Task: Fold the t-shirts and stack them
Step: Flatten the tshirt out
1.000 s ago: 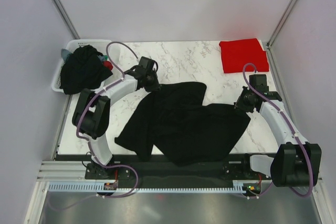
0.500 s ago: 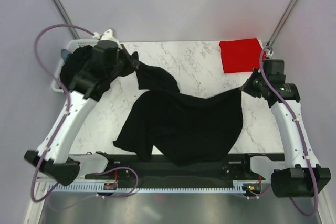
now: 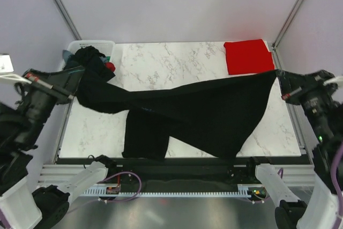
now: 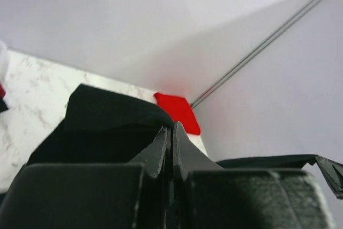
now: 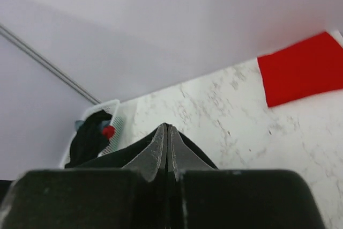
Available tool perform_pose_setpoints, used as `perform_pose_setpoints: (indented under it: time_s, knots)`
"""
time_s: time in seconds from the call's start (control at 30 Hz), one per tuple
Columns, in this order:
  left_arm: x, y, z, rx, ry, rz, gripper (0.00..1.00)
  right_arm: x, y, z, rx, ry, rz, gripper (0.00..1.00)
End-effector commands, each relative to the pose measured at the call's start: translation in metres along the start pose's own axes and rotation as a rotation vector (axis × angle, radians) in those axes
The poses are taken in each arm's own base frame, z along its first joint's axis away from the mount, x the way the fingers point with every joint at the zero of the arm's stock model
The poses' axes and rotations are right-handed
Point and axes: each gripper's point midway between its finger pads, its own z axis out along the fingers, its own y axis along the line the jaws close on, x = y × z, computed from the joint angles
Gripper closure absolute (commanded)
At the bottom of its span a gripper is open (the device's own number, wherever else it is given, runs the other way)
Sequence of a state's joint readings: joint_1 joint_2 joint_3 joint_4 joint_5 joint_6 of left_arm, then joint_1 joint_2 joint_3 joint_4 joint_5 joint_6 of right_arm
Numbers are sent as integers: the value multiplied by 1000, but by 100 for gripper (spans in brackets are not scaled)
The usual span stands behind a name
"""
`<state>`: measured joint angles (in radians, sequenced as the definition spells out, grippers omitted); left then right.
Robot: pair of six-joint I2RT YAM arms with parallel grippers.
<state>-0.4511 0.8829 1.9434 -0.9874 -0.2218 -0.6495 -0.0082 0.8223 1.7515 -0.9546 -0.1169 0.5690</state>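
Black t-shirt (image 3: 214, 111) (one), red t-shirt (image 3: 247, 56) (one)

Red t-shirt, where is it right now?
In the top view the red t-shirt lies folded flat at the far right corner of the table, just beyond the right tool holding the black t-shirt.

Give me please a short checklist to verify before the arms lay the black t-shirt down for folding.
1. Left gripper shut on black t-shirt: ok.
2. Right gripper shut on it: ok.
3. Shirt spread flat between them: not ok, its lower left part hangs bunched.
4. Shirt free of the dark clothes in the basket: cannot tell.
5. Red t-shirt folded at the far right corner: ok.
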Motion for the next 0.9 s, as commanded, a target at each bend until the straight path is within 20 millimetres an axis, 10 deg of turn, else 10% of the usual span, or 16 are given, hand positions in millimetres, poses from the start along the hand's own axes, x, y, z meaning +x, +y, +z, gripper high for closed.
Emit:
perform_pose_setpoints:
  time_s: [0.0,0.37,0.5,0.67,0.87]
  knots:
    - [-16,-25,-25,131,-8,71,98,-29,32,-41,-123,-122,-29,100]
    - [-84,-102,-136,524,-270,236,98,-89,63,-190,-303,-520,-59,100]
    - [-102,-125,-170,609,-414,316,98,-108,59,-214,-273,-618,-80,100]
    - [-105,-139,-162,634,-442,352,98,-123,39,-206,-150,-664,-63,100]
    - [-107,-124,-70,481,-367,315,98,-97,1,-95,80,-438,-49,100]
